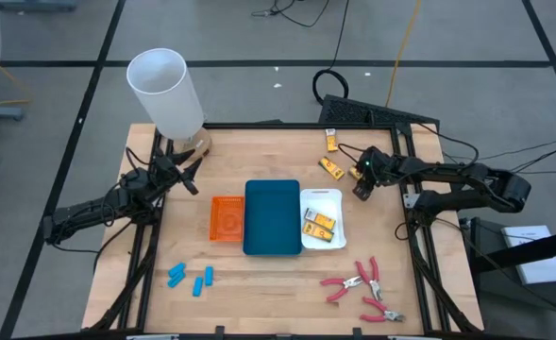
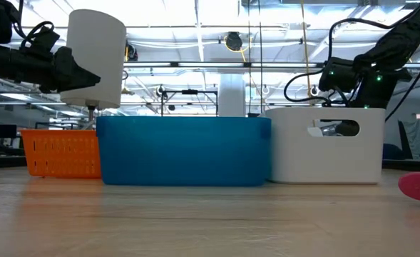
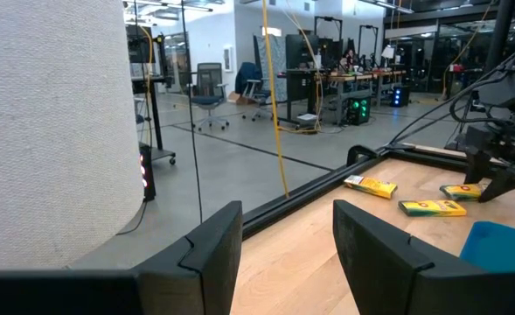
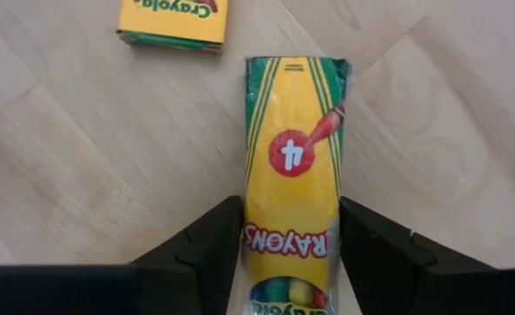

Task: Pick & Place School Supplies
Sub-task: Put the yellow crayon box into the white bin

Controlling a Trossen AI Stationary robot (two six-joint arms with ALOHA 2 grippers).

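My right gripper [image 1: 362, 186] hangs above the table's far right part, open around a yellow-orange crayon packet [image 4: 292, 166]. Two more packets [image 1: 331, 140] [image 1: 331, 168] lie flat on the wood near it, and two lie in the white tray [image 1: 323, 195]. Several pink-handled pliers [image 1: 358, 283] lie at the near right. Four light-blue pieces [image 1: 191, 278] lie at the near left. My left gripper [image 1: 190, 174] is open and empty beside the tall white cylinder [image 1: 167, 92]. My right gripper has the packet's two long sides [image 4: 255, 241] between its two fingers [image 4: 209, 249], near the packet's end closest to the wrist. The fingers point down at the table and straddle the packet. The packet sticks out beyond the fingertips, flat on the wood.
An orange tray [image 1: 226, 218], a blue tray [image 1: 272, 217] and the white tray stand side by side mid-table. The white cylinder stands at the far left corner. Bare wood lies between the trays and the near edge.
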